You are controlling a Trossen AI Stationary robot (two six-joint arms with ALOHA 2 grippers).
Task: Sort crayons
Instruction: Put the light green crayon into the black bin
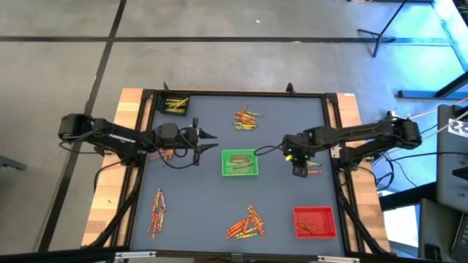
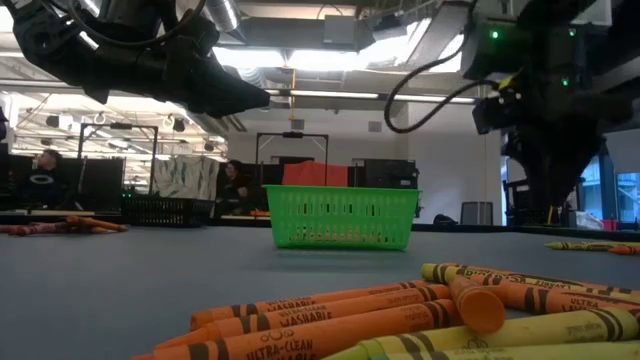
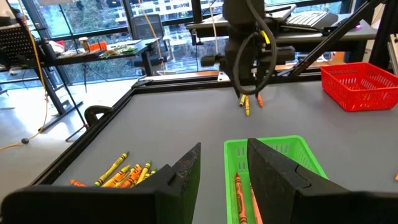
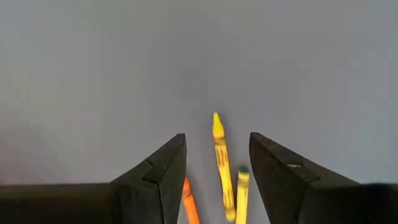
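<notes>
The crayons lie in loose heaps on the grey table: one at the far middle (image 1: 247, 118), one near left (image 1: 157, 212), one near middle (image 1: 247, 223), and a few under my left arm (image 1: 162, 153). My right gripper (image 1: 300, 171) points down, open, just above a few crayons (image 1: 314, 169). In the right wrist view a yellow crayon (image 4: 219, 158) lies flat on the table between and below the fingers, untouched. My left gripper (image 1: 212, 141) hovers open and level, left of the green tray (image 1: 240, 162), which holds some crayons (image 3: 237, 190).
A red tray (image 1: 314, 221) with a few crayons stands at the near right. A black tray (image 1: 175, 104) with yellow crayons sits at the far left corner. A raised dark frame (image 1: 241, 93) borders the table. People sit in the room beyond.
</notes>
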